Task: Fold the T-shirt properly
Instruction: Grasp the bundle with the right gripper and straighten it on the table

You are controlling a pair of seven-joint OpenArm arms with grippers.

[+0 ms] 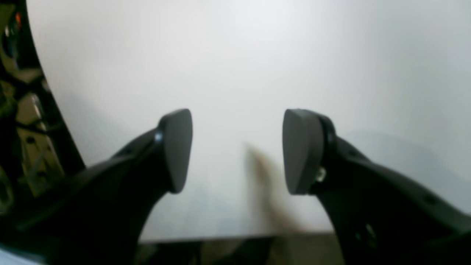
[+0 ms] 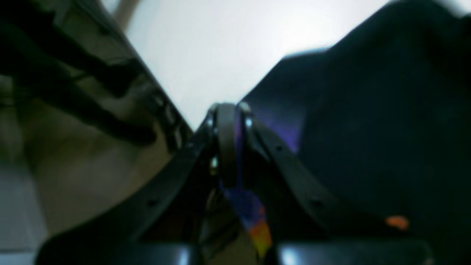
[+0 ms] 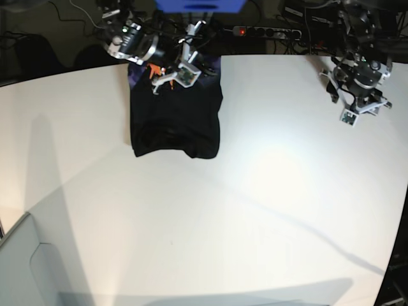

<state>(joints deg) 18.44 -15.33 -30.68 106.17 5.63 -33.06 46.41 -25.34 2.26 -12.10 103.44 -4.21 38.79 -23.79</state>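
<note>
The black T-shirt [image 3: 175, 118] lies bunched in a rough rectangle near the far edge of the white table [image 3: 255, 210]; orange and purple print shows at its far end. My right gripper [image 3: 162, 78] sits at that far end, shut on a fold of the cloth. In the right wrist view the closed jaws [image 2: 229, 110] pinch purple and orange fabric, and the T-shirt [image 2: 368, 129] fills the right side. My left gripper [image 3: 352, 109] hangs at the far right, well away from the shirt. It [image 1: 239, 147] stands open over the bare table [image 1: 257, 55], holding nothing.
A power strip [image 3: 268, 30] and cables lie behind the table's far edge, beside a blue block [image 3: 201, 5]. In the left wrist view the table's edge [image 1: 235, 237] runs close beneath the fingers. A lower grey surface [image 3: 25, 268] adjoins the near left corner.
</note>
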